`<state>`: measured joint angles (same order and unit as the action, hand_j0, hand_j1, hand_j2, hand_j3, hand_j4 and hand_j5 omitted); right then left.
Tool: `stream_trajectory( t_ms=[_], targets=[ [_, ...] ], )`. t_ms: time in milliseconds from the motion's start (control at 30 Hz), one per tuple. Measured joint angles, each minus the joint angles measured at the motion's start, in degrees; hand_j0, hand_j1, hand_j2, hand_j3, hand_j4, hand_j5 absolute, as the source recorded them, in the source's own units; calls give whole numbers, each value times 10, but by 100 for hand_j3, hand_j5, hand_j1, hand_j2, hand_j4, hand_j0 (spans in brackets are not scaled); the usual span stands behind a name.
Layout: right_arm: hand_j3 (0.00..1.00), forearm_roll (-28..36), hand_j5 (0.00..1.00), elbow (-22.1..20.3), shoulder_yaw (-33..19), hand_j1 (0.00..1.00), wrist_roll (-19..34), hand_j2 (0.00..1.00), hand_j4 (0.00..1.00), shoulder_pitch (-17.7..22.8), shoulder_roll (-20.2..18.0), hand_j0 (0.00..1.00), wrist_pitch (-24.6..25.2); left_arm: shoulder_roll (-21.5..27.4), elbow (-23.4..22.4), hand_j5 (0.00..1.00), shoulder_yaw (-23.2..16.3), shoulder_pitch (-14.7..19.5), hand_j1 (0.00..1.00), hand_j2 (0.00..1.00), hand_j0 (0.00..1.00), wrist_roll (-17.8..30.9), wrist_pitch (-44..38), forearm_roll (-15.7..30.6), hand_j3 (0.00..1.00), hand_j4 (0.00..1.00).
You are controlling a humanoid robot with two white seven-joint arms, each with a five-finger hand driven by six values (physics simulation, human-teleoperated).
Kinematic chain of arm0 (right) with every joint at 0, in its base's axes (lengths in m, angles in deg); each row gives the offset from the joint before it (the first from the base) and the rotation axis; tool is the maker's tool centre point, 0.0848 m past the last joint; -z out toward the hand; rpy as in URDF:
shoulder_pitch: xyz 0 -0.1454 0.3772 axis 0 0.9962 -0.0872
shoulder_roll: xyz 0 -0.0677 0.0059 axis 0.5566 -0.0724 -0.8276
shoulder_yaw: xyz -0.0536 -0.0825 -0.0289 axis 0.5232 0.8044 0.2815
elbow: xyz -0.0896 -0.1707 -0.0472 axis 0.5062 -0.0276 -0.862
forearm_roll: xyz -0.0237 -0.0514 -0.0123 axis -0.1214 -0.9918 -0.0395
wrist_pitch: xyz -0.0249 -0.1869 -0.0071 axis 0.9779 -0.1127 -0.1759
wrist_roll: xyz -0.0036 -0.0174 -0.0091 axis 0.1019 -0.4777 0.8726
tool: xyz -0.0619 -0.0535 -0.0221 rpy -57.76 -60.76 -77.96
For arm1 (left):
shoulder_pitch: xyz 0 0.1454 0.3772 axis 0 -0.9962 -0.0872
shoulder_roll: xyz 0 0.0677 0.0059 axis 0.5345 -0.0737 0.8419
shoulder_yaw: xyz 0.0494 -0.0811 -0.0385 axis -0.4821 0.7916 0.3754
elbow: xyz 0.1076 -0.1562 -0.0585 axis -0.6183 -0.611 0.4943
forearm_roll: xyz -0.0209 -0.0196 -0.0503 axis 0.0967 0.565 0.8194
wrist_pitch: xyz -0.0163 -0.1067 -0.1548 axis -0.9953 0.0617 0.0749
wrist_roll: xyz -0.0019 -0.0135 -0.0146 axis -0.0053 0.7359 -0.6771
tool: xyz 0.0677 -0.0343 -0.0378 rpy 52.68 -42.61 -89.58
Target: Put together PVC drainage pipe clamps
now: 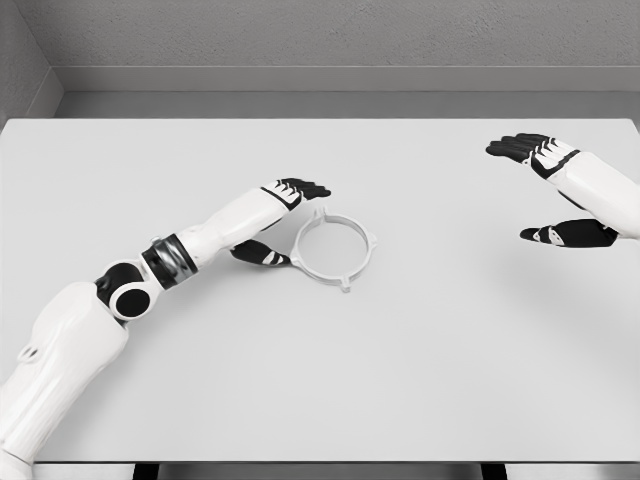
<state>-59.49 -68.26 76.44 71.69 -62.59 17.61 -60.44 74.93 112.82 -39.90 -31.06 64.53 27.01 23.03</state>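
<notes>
My left hand (283,220) lay spread wide at the left rim of the white ring clamp (334,245), which rested flat mid-table (450,370); my right hand (555,190) hovered open, holding nothing, well apart

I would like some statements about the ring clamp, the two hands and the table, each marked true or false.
1. The clamp ring lies flat on the table. True.
2. The right hand grips the ring. False: it is open, far from the ring, holding nothing.
3. The left hand is at the ring's left side. True.
4. Two rings lie on the table. False: only one shows.
5. The ring is black. False: it is white.
</notes>
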Motion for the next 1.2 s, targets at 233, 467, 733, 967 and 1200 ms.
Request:
stream_trajectory(
  t_ms=[233, 467, 733, 967, 1200],
  targets=[
    [100, 0, 100, 0, 1, 100, 0, 100, 100, 0, 0, 100, 0, -5, 2, 100, 0, 0, 100, 100, 100, 0, 0, 0, 100, 100],
    [100, 0, 100, 0, 1, 100, 0, 100, 100, 0, 0, 100, 0, -7, 3, 100, 0, 0, 100, 100, 100, 0, 0, 1, 100, 100],
    [100, 0, 100, 0, 1, 100, 0, 100, 100, 0, 0, 100, 0, -11, 4, 100, 3, 2, 100, 100, 100, 0, 0, 2, 100, 100],
    [100, 0, 100, 0, 1, 100, 0, 100, 100, 0, 0, 100, 0, 45, 1, 100, 51, 5, 100, 100, 100, -1, 0, 9, 100, 100],
    [100, 0, 100, 0, 1, 100, 0, 100, 100, 0, 0, 100, 0, 152, -8, 100, 133, -4, 100, 100, 100, -2, 0, 11, 100, 100]
  ],
)
